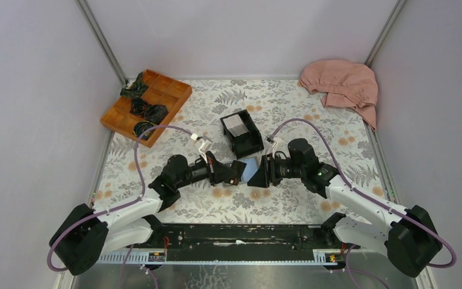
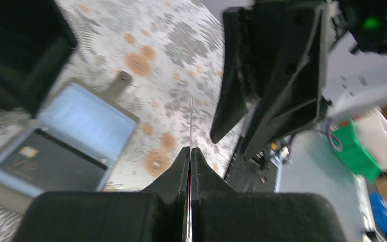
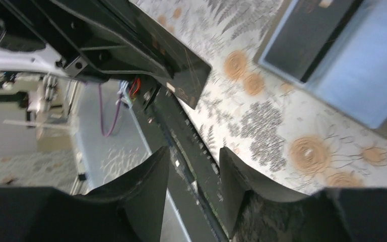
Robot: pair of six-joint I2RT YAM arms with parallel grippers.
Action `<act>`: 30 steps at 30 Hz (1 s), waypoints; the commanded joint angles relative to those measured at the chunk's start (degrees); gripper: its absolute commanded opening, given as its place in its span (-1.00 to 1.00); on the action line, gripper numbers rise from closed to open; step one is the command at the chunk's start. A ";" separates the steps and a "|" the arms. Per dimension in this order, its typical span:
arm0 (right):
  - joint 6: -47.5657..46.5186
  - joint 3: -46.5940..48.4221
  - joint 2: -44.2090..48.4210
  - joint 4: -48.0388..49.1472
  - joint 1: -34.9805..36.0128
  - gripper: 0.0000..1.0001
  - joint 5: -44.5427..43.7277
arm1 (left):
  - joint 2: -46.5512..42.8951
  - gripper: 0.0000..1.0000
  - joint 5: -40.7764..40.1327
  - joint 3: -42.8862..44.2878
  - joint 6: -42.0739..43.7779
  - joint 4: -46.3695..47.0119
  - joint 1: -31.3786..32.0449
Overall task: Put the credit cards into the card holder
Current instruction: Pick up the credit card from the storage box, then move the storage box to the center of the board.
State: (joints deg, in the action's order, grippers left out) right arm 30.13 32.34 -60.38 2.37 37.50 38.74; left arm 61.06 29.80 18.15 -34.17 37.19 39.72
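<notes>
While nipping one of the credit cards edge-on in the left pincer, clamped thin on it, look to the card holder: lying open and flat on the surface, off to the left of the card in the left wrist view, with blue half farther and dark half nearer. From above, found between the two arms, just past the left pincer's tip and just beside the right pincer. Near to both, yet best served by the left, already loaded. As for the right pincer: part open, gripping nothing. Probably calls for keeping the card nearly flat and swinging it sideways over the holder before sliding in; cannot tell which half takes it. White stack seemingly in the black box, beyond the holder.
</notes>
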 commanded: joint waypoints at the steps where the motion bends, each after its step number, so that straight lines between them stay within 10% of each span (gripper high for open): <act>1: -2.52 4.44 -0.82 -0.53 0.30 -0.03 -11.67 | -3.76 -1.00 -16.93 -1.49 0.03 -3.53 -0.45; 12: -8.54 17.81 -25.45 3.47 2.93 -0.97 -24.12 | -0.87 -1.00 -36.13 -7.91 -14.46 3.39 -0.06; 30: -11.49 37.70 -50.70 0.27 2.41 -1.00 -27.65 | 8.44 -1.00 -38.12 -6.70 -17.40 12.00 0.69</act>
State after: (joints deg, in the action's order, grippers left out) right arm 20.64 65.89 -109.40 2.48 40.47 15.00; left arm 68.14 -8.03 9.56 -51.96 43.64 40.14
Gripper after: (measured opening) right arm 0.010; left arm 0.011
